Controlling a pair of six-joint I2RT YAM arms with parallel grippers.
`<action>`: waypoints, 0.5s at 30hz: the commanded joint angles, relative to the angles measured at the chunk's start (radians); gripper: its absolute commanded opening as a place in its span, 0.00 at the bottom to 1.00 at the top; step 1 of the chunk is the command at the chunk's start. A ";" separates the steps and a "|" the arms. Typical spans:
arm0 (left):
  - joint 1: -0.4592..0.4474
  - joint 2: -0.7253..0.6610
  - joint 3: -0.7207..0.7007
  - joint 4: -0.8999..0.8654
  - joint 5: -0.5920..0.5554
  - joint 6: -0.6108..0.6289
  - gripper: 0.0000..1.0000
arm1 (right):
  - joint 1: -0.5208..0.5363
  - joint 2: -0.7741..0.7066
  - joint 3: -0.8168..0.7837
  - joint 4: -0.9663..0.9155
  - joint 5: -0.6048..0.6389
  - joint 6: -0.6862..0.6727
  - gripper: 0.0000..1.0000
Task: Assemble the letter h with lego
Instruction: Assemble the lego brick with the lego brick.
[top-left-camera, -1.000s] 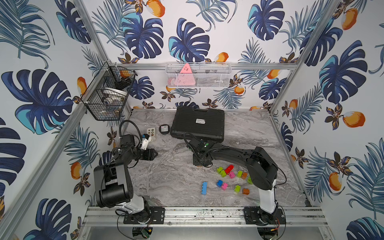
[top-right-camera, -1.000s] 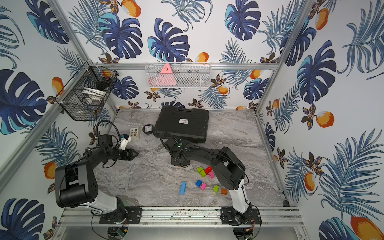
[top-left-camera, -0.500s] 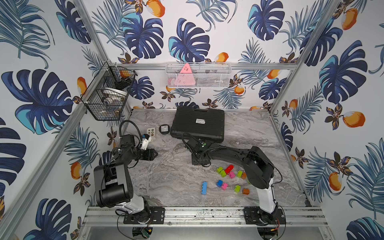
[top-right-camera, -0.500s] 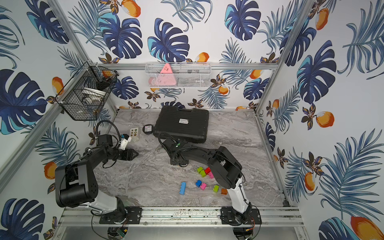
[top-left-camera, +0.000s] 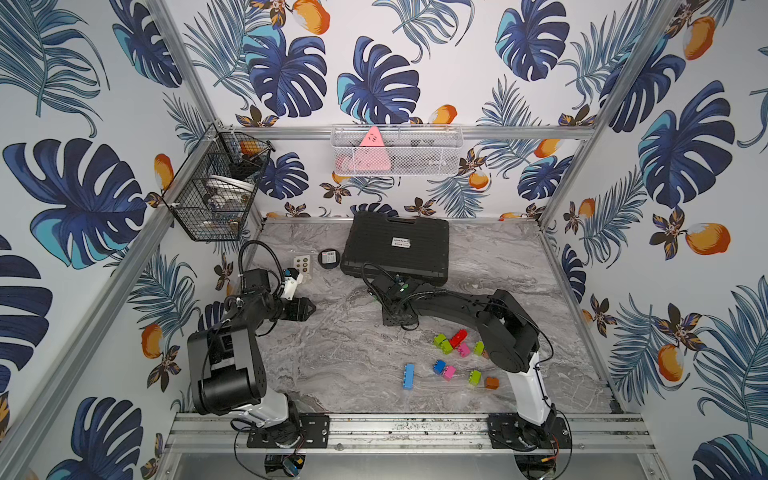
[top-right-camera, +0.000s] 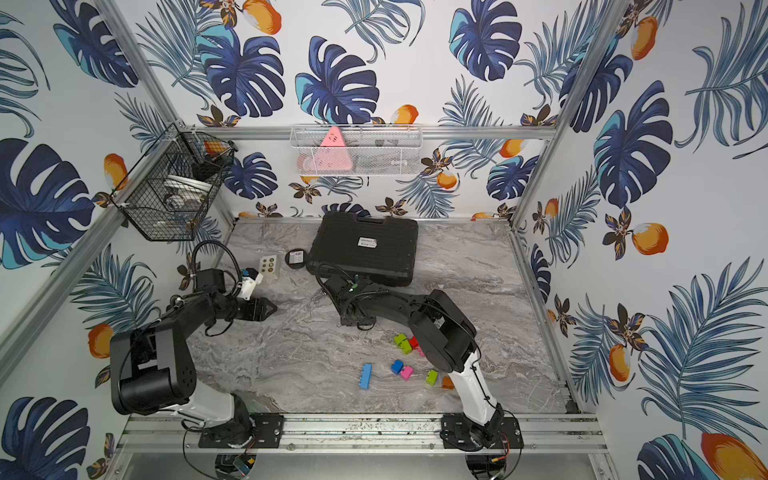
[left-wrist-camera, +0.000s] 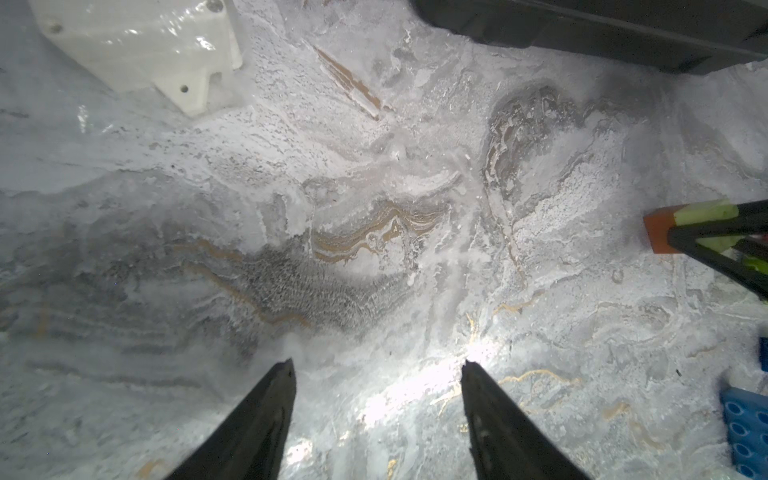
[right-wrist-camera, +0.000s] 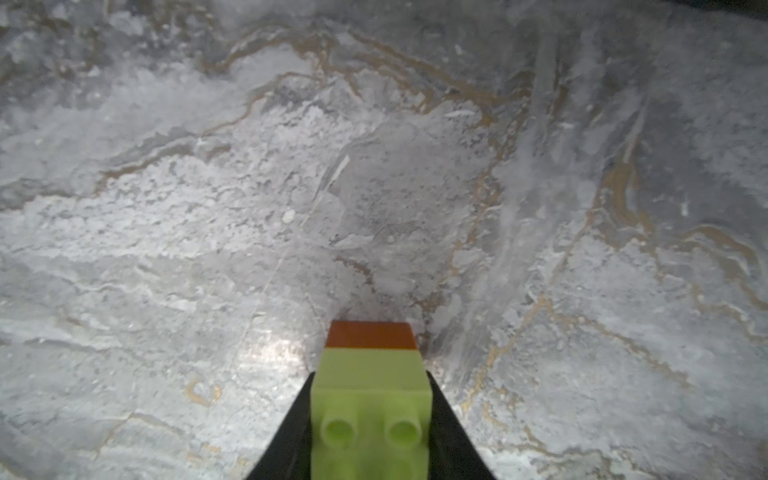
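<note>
My right gripper (right-wrist-camera: 371, 374) is shut on a lime green lego brick (right-wrist-camera: 370, 399) that is stacked on an orange brick (right-wrist-camera: 370, 334), low over the marble table. In both top views it (top-left-camera: 399, 321) (top-right-camera: 357, 320) points down in front of the black case, and the stack is hidden. In the left wrist view the stack (left-wrist-camera: 665, 232) shows at the right edge, in my right gripper. My left gripper (left-wrist-camera: 378, 365) (top-left-camera: 309, 309) is open and empty at the left. Several loose lego lie at the front right: a long blue brick (top-left-camera: 409, 376) (top-right-camera: 365, 376), a red one (top-left-camera: 458, 337), pink (top-left-camera: 449, 372), lime (top-left-camera: 441, 343), orange (top-left-camera: 492, 382).
A black case (top-left-camera: 397, 249) lies at the back middle. Left of it are a black disc (top-left-camera: 329, 257) and a white button box (top-left-camera: 302, 264). A wire basket (top-left-camera: 216, 183) hangs on the left wall, a white mesh basket (top-left-camera: 397, 149) on the back wall.
The right arm's elbow has shifted a little to the left while its gripper stays almost in place with the stack. The left arm has not moved.
</note>
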 joint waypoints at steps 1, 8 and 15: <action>0.001 -0.001 0.006 -0.004 0.022 0.017 0.69 | -0.041 -0.025 -0.038 -0.131 -0.042 -0.001 0.28; 0.002 -0.001 0.006 -0.005 0.023 0.020 0.69 | -0.190 -0.211 -0.205 -0.050 -0.052 -0.077 0.29; 0.002 -0.002 0.005 0.000 0.015 0.014 0.68 | -0.317 -0.250 -0.301 0.043 -0.072 -0.152 0.31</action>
